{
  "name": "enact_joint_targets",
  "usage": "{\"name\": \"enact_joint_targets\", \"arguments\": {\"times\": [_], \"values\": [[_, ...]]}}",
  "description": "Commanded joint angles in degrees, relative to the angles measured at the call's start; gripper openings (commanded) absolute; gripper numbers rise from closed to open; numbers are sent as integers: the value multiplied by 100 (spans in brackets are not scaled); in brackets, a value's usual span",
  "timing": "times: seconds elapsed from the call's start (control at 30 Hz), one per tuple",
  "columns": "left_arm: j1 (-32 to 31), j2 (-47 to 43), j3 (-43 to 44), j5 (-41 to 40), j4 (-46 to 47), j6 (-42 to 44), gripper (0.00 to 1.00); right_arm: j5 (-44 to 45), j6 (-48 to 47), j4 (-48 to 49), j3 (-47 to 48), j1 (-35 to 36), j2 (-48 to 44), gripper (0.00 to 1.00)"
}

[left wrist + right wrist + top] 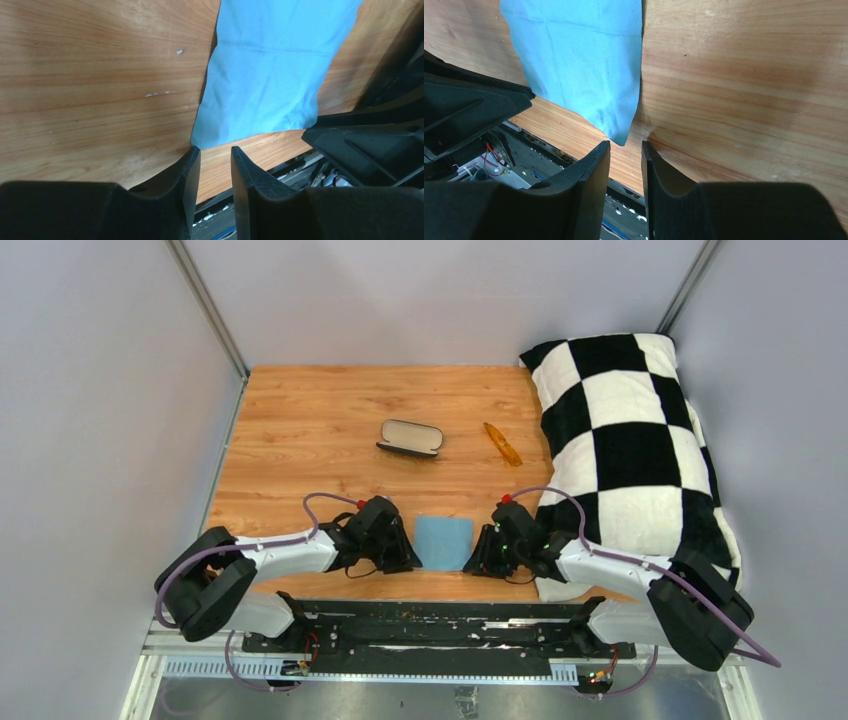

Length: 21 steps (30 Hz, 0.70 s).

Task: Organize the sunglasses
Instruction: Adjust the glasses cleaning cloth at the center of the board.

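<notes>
The amber-orange sunglasses lie folded on the wooden table toward the back right, far from both arms. A light-blue cloth lies flat near the front edge between the two grippers. My left gripper hovers low at the cloth's near left corner; its jaws stand narrowly apart over bare wood with nothing between them. My right gripper is at the cloth's near right corner, and its jaws are likewise slightly parted and hold nothing. The sunglasses are in neither wrist view.
A black glasses case lies open at the table's middle back, its pale lining up. A black-and-white checkered pillow covers the right side. The black mounting rail runs along the near edge.
</notes>
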Motion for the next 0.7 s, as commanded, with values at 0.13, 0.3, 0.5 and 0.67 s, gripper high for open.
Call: {"name": "enact_joint_targets", "arguments": {"times": [0.13, 0.3, 0.5, 0.67], "values": [[-43, 302, -166, -89, 84, -81, 28, 167, 143, -53, -148, -65, -28, 35], [-43, 210, -165, -218, -38, -81, 20, 240, 215, -18, -180, -104, -107, 34], [-42, 290, -62, -298, -85, -37, 11, 191, 306, 97, -203, -136, -43, 33], [-41, 428, 39, -301, -55, -11, 2, 55, 394, 533, -220, -145, 124, 31]]}}
